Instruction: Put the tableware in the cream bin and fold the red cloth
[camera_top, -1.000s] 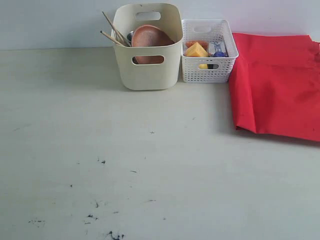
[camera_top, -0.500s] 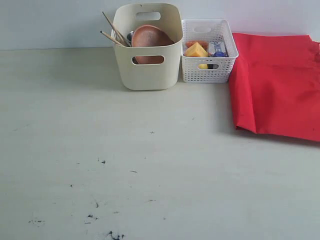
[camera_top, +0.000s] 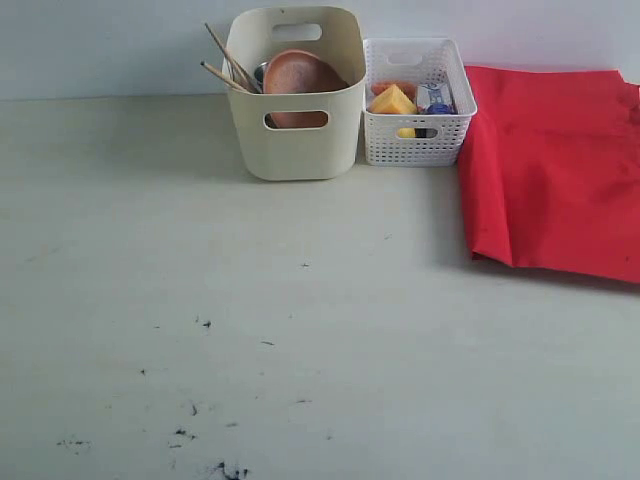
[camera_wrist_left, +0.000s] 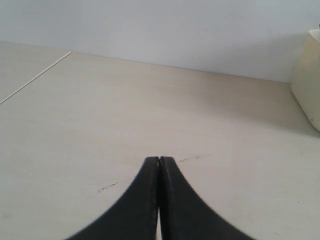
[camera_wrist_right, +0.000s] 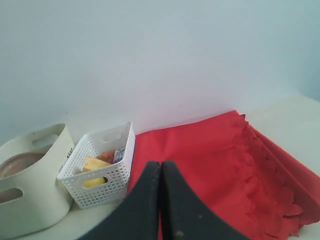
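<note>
A pale bench (camera_top: 300, 330) carries a tall cream bin (camera_top: 300, 150) at the back. The wooden chopsticks (camera_top: 228, 62) and round brown wooden plate (camera_top: 300, 75) lean inside it, so the tableware looks put away. Just beside it is a white lattice basket (camera_top: 415, 150) of food. The red cloth (camera_top: 560, 170) lies to the right in doubled layers, seemingly folded. The left end effector (camera_wrist_left: 159, 160) and right end effector (camera_wrist_right: 161, 164) are clenched on nothing and clear of everything, likely because the work is done.

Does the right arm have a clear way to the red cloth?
Probably yes. The right gripper, jaws shut, faces the red cloth, which has nothing on it; the white basket sits beside the cloth, not in the way. It would need to open first.
</note>
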